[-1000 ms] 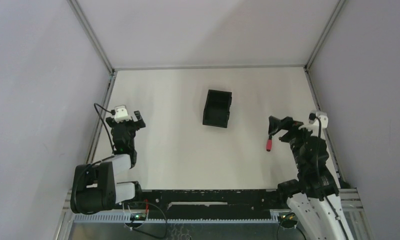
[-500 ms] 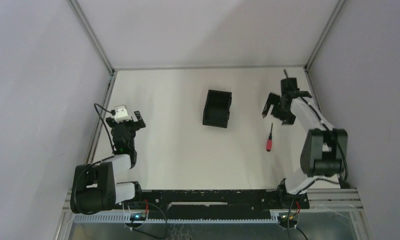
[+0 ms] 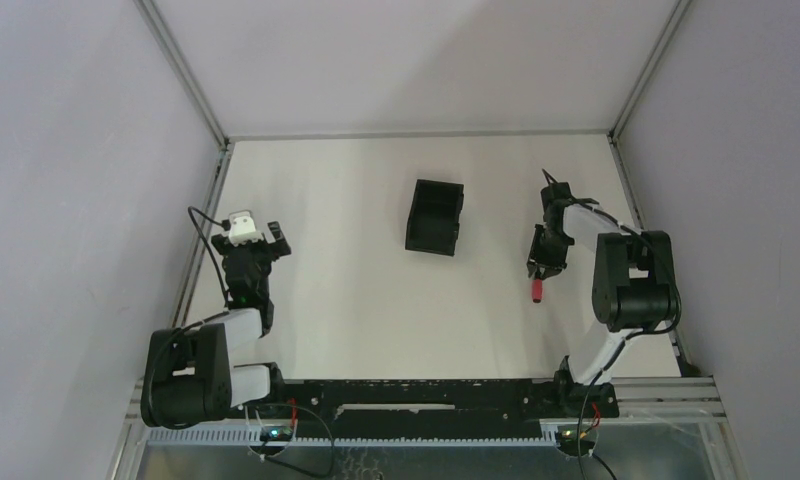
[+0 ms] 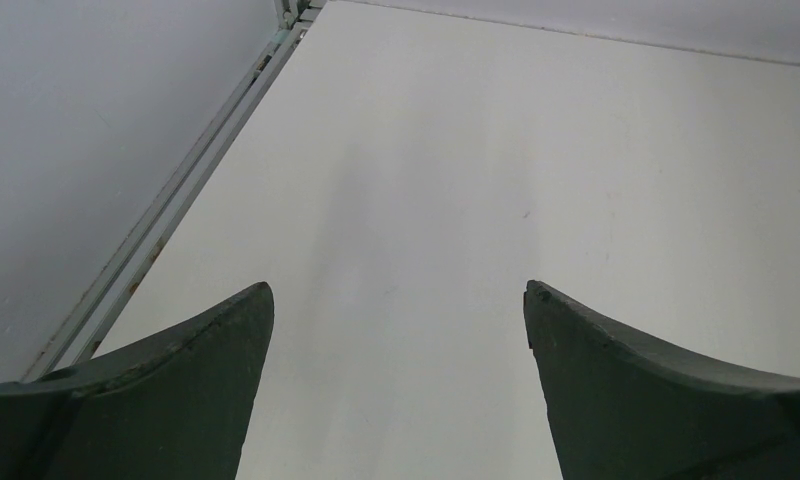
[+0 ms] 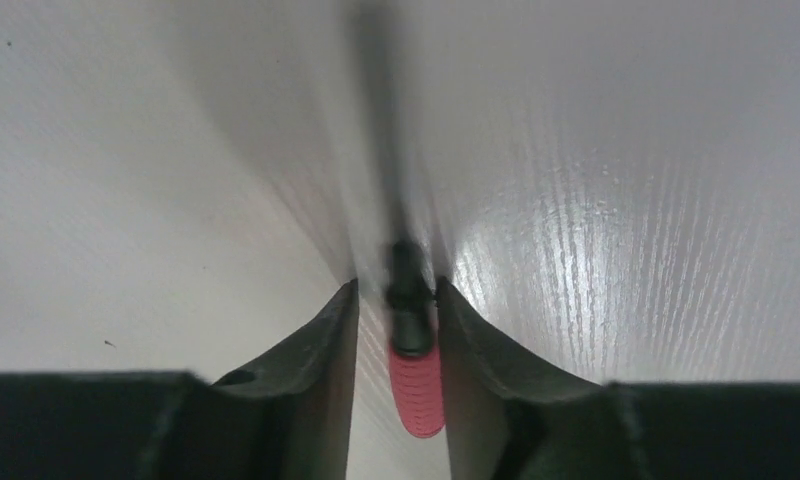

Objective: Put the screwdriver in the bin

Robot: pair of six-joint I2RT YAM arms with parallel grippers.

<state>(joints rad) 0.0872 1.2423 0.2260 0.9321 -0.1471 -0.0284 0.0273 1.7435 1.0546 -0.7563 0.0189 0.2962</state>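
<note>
The screwdriver (image 3: pixel 537 291) lies on the white table at the right, its red handle pointing toward the near edge. My right gripper (image 3: pixel 540 262) is down over its dark shaft end. In the right wrist view the screwdriver (image 5: pixel 416 385) lies between the fingers of the right gripper (image 5: pixel 396 287). The right finger touches the handle, and a strip of table shows between the handle and the left finger. The black bin (image 3: pixel 435 217) stands open-topped at mid table, left of the screwdriver. My left gripper (image 3: pixel 275 242) rests open at the far left, nothing between its fingers (image 4: pixel 216 340).
Grey walls with metal rails (image 3: pixel 202 240) close in the table on the left, back and right. The arm bases and a black cable rail (image 3: pixel 416 392) run along the near edge.
The right arm came down from the far right onto the screwdriver, and its jaws narrowed round it. The screwdriver, the bin and the left arm have not moved.
</note>
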